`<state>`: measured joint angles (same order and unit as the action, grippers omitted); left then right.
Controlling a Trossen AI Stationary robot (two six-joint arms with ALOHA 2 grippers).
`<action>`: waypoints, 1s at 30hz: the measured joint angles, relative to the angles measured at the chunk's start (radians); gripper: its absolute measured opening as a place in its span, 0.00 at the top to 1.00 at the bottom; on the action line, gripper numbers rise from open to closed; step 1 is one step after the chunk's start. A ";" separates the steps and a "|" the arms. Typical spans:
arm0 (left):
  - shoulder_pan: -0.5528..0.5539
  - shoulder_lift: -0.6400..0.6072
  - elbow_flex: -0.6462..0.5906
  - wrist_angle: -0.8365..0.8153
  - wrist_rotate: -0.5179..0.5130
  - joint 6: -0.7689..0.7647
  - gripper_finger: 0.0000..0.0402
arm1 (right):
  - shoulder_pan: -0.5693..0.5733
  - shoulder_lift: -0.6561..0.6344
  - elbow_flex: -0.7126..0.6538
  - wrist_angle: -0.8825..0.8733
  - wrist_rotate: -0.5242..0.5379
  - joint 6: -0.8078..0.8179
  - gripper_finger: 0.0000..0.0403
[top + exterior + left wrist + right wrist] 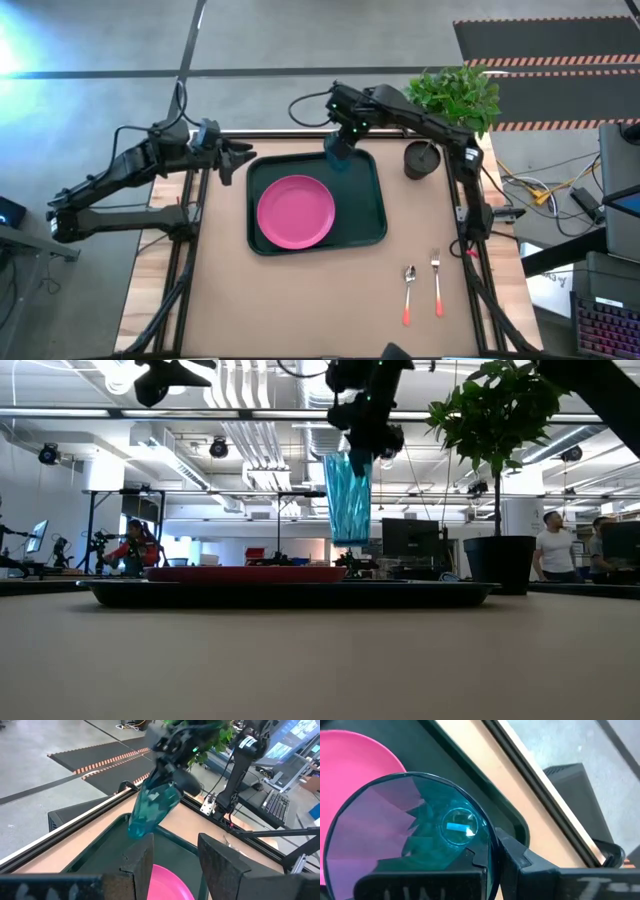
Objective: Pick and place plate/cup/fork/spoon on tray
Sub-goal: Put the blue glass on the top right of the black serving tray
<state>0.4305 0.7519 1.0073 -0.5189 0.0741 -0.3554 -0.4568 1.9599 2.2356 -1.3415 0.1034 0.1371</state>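
The right gripper [338,152], clamped on the rim of the upright teal ribbed plastic cup [349,498], holds it directly above the dark green rectangular tray's [366,205] far edge.

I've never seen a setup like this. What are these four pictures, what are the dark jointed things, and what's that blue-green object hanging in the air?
The dark jointed things are two robot arms at a table, each ending in a two-finger gripper. One picture looks straight down, one looks level across the tabletop, and two come from cameras on the arms' wrists.

The right gripper is shut on the rim of the cup, a teal ribbed tumbler, holding it above the far edge of the tray, not touching it. The left gripper waits open beside the tray's far left corner, holding nothing.

The pink plate already lies in the green tray. The spoon and the fork lie side by side on the table, nearer than the tray. A potted plant stands at the far right.
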 joint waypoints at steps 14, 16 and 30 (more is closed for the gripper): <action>0.000 -0.012 0.000 -0.016 0.001 0.006 0.66 | -0.037 0.127 -0.002 0.052 -0.059 -0.025 0.98; 0.000 -0.013 0.000 -0.017 0.001 0.006 0.66 | -0.040 0.135 -0.002 0.058 -0.059 -0.026 0.98; 0.000 -0.018 0.000 -0.056 0.001 0.004 0.66 | -0.074 0.139 -0.006 0.069 -0.058 -0.034 0.98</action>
<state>0.4305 0.7341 1.0069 -0.5751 0.0753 -0.3515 -0.5312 2.0991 2.2301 -1.2728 0.0455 0.1032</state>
